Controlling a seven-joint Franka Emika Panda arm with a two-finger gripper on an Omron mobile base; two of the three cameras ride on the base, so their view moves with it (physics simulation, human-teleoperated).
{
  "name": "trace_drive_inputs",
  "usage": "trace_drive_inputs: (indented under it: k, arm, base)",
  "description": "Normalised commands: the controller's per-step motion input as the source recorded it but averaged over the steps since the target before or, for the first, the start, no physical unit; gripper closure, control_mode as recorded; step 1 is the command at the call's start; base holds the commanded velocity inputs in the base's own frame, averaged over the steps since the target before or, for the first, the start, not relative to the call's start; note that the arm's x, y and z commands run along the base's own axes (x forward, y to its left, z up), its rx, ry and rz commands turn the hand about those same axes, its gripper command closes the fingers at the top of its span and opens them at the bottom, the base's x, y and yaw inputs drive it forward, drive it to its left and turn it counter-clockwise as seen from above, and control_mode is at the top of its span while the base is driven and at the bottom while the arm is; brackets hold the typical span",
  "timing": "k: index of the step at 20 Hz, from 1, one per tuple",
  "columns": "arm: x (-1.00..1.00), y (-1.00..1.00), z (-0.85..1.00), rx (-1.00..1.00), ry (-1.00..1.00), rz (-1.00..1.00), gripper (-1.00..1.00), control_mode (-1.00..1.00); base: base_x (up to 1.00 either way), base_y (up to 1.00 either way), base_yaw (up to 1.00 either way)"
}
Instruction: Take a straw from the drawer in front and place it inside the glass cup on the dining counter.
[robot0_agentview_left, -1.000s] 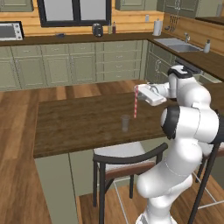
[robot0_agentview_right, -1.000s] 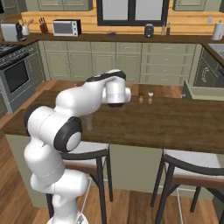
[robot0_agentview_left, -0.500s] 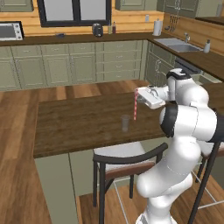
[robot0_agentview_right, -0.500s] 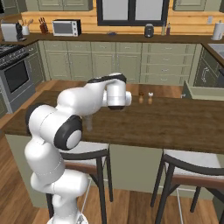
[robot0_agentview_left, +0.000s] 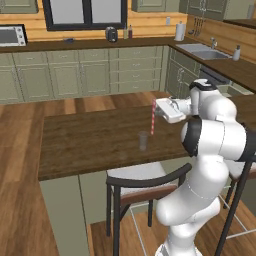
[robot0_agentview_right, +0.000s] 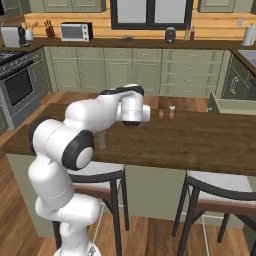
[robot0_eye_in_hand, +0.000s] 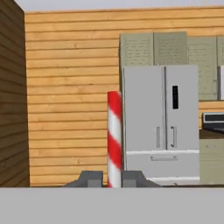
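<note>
Left base view: brown dining counter (robot0_agentview_left: 90, 145)

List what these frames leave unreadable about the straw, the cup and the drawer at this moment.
- Straw lower tip against the glass cup: left base view, too small to tell how they line up.
- Glass cup: right base view, partly behind the arm, faint.
- Gripper: hand view, its fingers partly hidden behind the grey band at the bottom; the straw rises between them.
- Drawer: right base view, cut off by the right edge, inside unseen.
</note>
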Motion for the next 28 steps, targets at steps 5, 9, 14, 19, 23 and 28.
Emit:
trace_drive_inputs:
  k: [5, 9, 14, 19, 23, 28]
  arm:
    - [0.16, 0.0, -0.09, -0.01, 0.0, -0.08, 1.0, -1.0]
    - [0.15, 0.0, -0.14, -0.01, 0.0, -0.08, 1.0, -1.0]
    - [0.15, 0.0, -0.19, -0.01, 0.0, -0.06, 1.0, -1.0]
    - [0.11, 0.0, -0.19, 0.0, 0.0, -0.05, 1.0, -1.0]
    - [0.14, 0.0, -0.16, 0.0, 0.0, -0.05, 1.0, -1.0]
    - [0.16, 0.01, -0.02, 0.0, 0.0, -0.03, 1.0, -1.0]
  base:
    - [0.0, 0.0, 0.0]
    - [0.0, 0.0, 0.0]
    - [0.0, 0.0, 0.0]
    - [0.0, 0.0, 0.0]
    - [0.0, 0.0, 0.0]
    - [0.0, 0.0, 0.0]
